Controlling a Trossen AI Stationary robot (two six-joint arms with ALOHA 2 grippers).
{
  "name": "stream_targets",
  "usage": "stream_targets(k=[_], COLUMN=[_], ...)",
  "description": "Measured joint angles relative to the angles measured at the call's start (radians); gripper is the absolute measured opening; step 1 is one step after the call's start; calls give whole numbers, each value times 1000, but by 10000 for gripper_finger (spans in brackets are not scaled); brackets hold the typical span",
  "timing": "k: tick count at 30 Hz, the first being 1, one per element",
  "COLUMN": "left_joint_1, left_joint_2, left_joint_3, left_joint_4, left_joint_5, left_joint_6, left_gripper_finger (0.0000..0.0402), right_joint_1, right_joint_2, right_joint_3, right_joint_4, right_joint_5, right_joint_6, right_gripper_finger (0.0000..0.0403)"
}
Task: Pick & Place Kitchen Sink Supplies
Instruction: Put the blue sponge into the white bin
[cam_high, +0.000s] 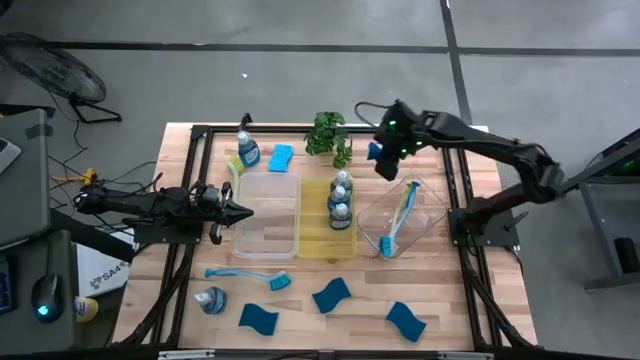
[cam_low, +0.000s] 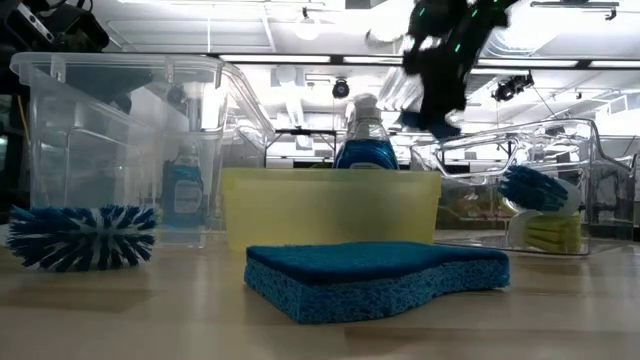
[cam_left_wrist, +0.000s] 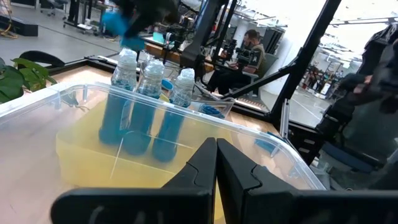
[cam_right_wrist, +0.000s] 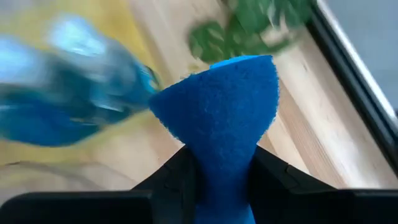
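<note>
My right gripper (cam_high: 383, 160) hangs above the table to the right of the potted plant (cam_high: 330, 135), shut on a wavy blue sponge (cam_right_wrist: 224, 106). In the low view the gripper (cam_low: 440, 70) shows high above the trays. Three blue soap bottles (cam_high: 340, 200) stand in the yellow tray. A blue brush (cam_high: 400, 220) lies in the tilted clear tray (cam_high: 425, 215). My left gripper (cam_high: 243, 211) waits shut and level at the left wall of the clear tray (cam_high: 268, 212). My right gripper pinches the sponge between its two fingers at one narrowed end (cam_right_wrist: 224, 168), where the foam is squeezed in. The rest of the sponge flares out past the fingertips. The fingers slant down from the table's right side. The sponge is lifted clear of the table.
At the far left stand another soap bottle (cam_high: 246, 148) and a blue sponge (cam_high: 281, 157). Near the front edge lie a blue brush (cam_high: 250, 275), an upright bottle and three sponges (cam_high: 258, 318), (cam_high: 331, 295), (cam_high: 405, 320).
</note>
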Motion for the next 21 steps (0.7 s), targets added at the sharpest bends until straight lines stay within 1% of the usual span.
stream_targets(k=[5, 7, 10, 14, 19, 21], left_joint_1=[0, 0, 0, 0, 0, 0], left_joint_2=[0, 0, 0, 0, 0, 0], left_joint_3=[0, 0, 0, 0, 0, 0], left_joint_4=[0, 0, 0, 0, 0, 2], left_joint_5=[0, 0, 0, 0, 0, -19], left_joint_6=[0, 0, 0, 0, 0, 0], left_gripper_finger=[2, 2, 2, 2, 2, 2], right_joint_1=[10, 26, 69, 131, 209, 243], right_joint_2=[-132, -176, -229, -275, -294, -294], right_joint_3=[0, 0, 1, 1, 1, 1], right_joint_4=[5, 5, 6, 6, 8, 14], right_joint_5=[-140, -172, -175, -168, -157, -138], right_joint_6=[-36, -48, -52, -12, 65, 115], right_gripper_finger=[103, 103, 103, 103, 103, 103])
